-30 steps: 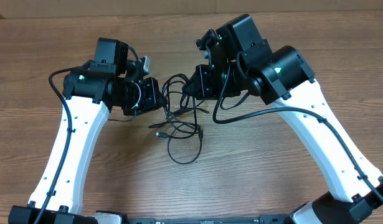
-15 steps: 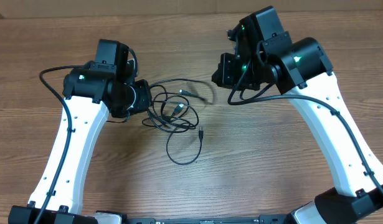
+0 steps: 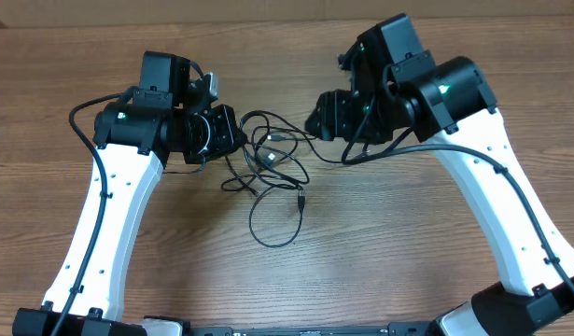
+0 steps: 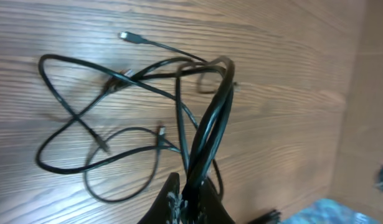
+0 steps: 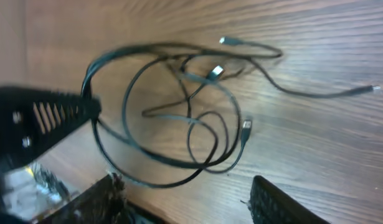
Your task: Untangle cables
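Observation:
The cables (image 3: 271,161) are thin black cords, bunched between the two arms, with one loose loop (image 3: 273,222) trailing toward me. My left gripper (image 3: 238,136) sits at the bunch's left edge. In the left wrist view it (image 4: 191,188) is shut on a bundle of strands that rises from the jaws, while loops and plug ends (image 4: 130,38) lie spread on the wood. My right gripper (image 3: 315,119) hovers at the bunch's right edge. In its wrist view it (image 5: 186,198) stands open and holds nothing, with the cable loops (image 5: 179,112) lying just ahead of it.
The wooden table (image 3: 380,252) carries only the cables and the arms. Thicker black arm wires hang by the left arm (image 3: 81,117) and the right arm (image 3: 380,154). In the right wrist view the left gripper's black finger (image 5: 51,115) shows at the left.
The right gripper has opened and let go of the strand it pulled rightward. It has swung back toward the bunch. The left gripper, still shut on its strands, has shifted slightly right.

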You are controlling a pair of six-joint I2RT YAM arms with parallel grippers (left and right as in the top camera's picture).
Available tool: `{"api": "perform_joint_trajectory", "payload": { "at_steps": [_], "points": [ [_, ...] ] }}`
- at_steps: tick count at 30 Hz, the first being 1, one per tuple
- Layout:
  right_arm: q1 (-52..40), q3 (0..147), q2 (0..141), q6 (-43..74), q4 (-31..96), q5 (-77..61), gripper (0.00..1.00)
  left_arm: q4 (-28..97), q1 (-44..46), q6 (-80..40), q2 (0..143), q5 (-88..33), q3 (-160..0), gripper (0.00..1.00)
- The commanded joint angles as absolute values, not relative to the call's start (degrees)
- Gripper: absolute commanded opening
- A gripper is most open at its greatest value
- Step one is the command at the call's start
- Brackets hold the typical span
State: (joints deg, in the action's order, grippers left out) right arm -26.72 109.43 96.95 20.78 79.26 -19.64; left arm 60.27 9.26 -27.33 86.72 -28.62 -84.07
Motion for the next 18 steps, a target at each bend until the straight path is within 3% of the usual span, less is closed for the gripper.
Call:
{"api": "perform_joint_trajectory", "payload": {
  "at_steps": [1,5,8,18],
  "points": [
    [-29.3,110.9,98.3,16.7,79.8,-21.8,0.64,59.5,9.0,-32.4,86.9,-32.8,-85.1,0.04],
    [-33.0,110.3,100.3,8.2,79.9,-24.0,0.64,59.7,8.9,-42.2,86.9,-32.8,-85.1,0.04],
    [-37.7,110.2,102.1,-0.6,80.2,-24.9,0.72,59.8,8.9,-49.9,86.9,-32.6,-85.1,0.04],
    [-42.3,110.2,102.7,-1.6,77.9,-13.9,0.70,60.6,8.9,-57.5,86.9,-33.1,-85.1,0.04]
  ]
}}
